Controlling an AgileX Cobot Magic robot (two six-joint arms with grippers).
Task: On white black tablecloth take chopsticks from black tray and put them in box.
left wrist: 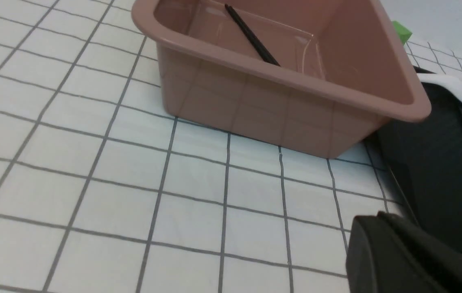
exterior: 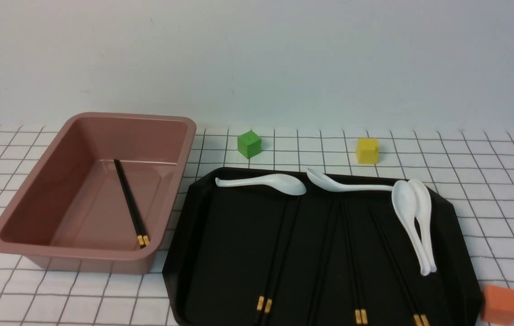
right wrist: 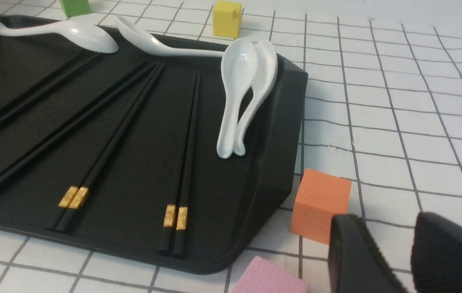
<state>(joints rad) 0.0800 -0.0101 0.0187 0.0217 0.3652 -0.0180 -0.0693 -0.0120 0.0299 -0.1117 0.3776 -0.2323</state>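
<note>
Taking the large flat glossy black tray point(exterior: 221, 253) with cut corners as the landmark, the nearest things are the two grippers, seen only in their wrist views. The right gripper point(right wrist: 408, 260) hovers off the tray's near right corner with its two black fingers point(right wrist: 357, 260) spread, a gap between them and nothing in it. The left gripper point(left wrist: 410, 260) shows as one dark mass off the tray's near left corner, and it is closed.

Beside the tray's near right corner sit an orange foam cube point(exterior: 500, 304) and, nearer the right gripper, a pink textured block point(right wrist: 269, 278).

On the tray lie four pairs of long thin black chopsticks point(exterior: 354, 253), three with gold bands at their near ends, running away from the robot. Two nested white plastic spoons point(exterior: 415, 226) lie along the tray's right side, and two more white spoons point(exterior: 261, 183) lie across its far edge.

Left of the tray, close to it, stands the deep dusty-pink rectangular box point(exterior: 44, 181), holding one pair of black chopsticks point(exterior: 130, 203) laid diagonally on its floor, gold bands nearest.

Beyond the tray's far edge rest a green cube point(exterior: 249, 144) and a yellow cube point(exterior: 367, 150). All rest on the white tablecloth point(exterior: 487, 181) gridded with thin black lines.
</note>
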